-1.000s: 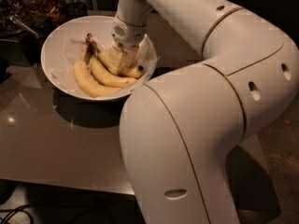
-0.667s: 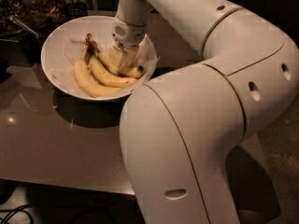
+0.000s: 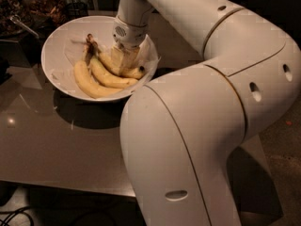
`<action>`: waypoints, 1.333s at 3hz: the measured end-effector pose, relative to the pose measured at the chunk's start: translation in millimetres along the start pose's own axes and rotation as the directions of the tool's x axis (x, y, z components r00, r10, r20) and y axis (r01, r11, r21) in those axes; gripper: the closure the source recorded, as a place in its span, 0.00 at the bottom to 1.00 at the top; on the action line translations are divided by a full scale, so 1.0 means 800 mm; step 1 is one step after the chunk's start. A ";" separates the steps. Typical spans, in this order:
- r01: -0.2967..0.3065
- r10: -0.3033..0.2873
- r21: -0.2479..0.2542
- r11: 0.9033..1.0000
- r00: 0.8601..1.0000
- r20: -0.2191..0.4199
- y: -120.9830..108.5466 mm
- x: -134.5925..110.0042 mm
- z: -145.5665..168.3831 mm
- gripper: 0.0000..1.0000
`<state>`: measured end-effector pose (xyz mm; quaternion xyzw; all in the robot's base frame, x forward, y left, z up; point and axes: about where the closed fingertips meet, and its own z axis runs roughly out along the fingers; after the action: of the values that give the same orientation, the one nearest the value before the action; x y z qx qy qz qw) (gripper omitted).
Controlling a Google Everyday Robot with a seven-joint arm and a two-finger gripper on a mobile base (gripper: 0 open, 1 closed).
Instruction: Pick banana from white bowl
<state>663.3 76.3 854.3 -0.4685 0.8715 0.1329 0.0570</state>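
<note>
The white bowl [image 3: 52,44], lined with white paper, stands on the table at the upper left. Three yellow bananas lie in it side by side with their brown stems [image 3: 89,44] pointing to the far side. The slim banana [image 3: 134,72] with the blackish tip lies rightmost, next to the bowl's right wall. My gripper [image 3: 123,60] is lowered into the bowl directly over this banana's middle and covers much of it. A middle banana [image 3: 107,76] and a thick, paler banana [image 3: 88,83] lie to its left.
The bowl sits on a glossy grey-brown table [image 3: 47,140]. Dark clutter and a metal utensil [image 3: 23,25] stand behind the bowl at the back left. My own white arm [image 3: 211,102] fills the right half of the view.
</note>
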 end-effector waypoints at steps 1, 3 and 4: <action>0.011 -0.011 -0.016 1.000 1.000 0.013 0.001 -0.003 -0.001 1.00; 0.077 -0.070 -0.061 0.995 0.992 0.105 0.021 0.001 -0.062 1.00; 0.149 -0.136 -0.088 0.985 0.981 0.139 0.031 -0.001 -0.075 1.00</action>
<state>644.7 72.9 916.6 -0.5223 0.8224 0.2018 0.1009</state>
